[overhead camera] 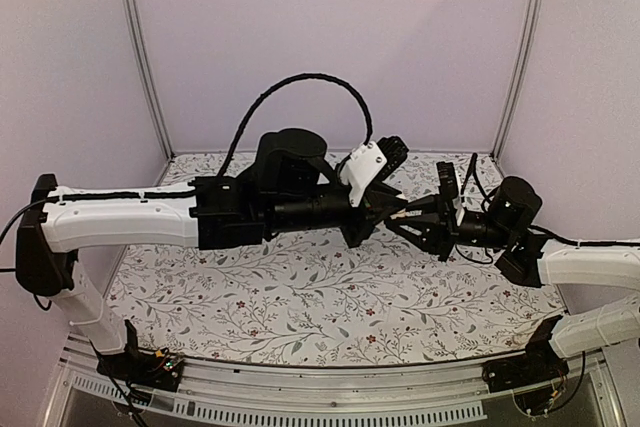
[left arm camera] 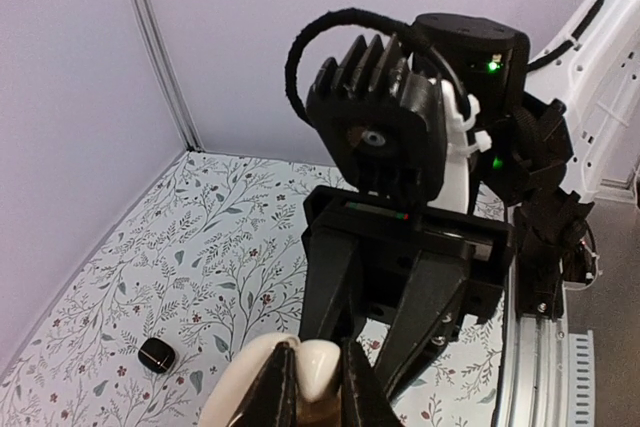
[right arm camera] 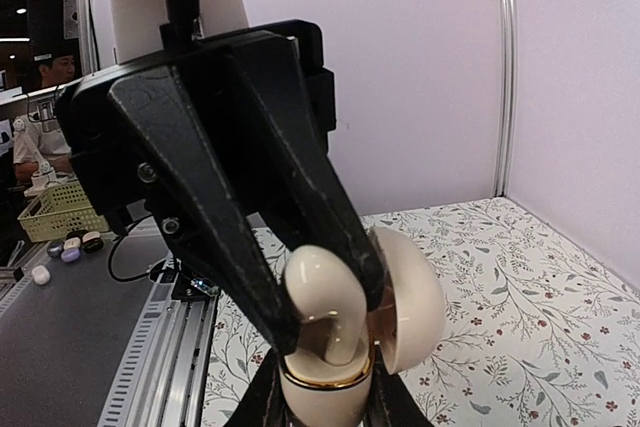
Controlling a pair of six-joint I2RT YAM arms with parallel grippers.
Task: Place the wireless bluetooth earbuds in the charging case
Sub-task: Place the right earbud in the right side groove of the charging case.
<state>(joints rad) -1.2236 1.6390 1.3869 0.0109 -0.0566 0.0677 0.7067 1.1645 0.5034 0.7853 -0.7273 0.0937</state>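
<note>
My right gripper (right arm camera: 322, 395) is shut on the base of a cream charging case (right arm camera: 320, 409) with a gold rim, held in the air with its lid (right arm camera: 412, 312) open. My left gripper (right arm camera: 326, 315) comes from the left, nearly level, shut on a cream earbud (right arm camera: 322, 297) whose lower end sits inside the case's opening. In the left wrist view my left gripper (left arm camera: 316, 372) pinches that earbud (left arm camera: 318, 367), with the case's lid (left arm camera: 235, 392) beside it. In the top view both grippers meet tip to tip, left (overhead camera: 385, 215) and right (overhead camera: 408, 215), above the table's right half. A small black rounded piece (left arm camera: 157, 355) lies on the table.
The floral table (overhead camera: 300, 287) has purple walls at the back and sides with metal posts (overhead camera: 140, 47). A metal rail (overhead camera: 330, 402) runs along the near edge. Beyond the table, a green basket (right arm camera: 60, 215) and several small pieces lie on a grey bench.
</note>
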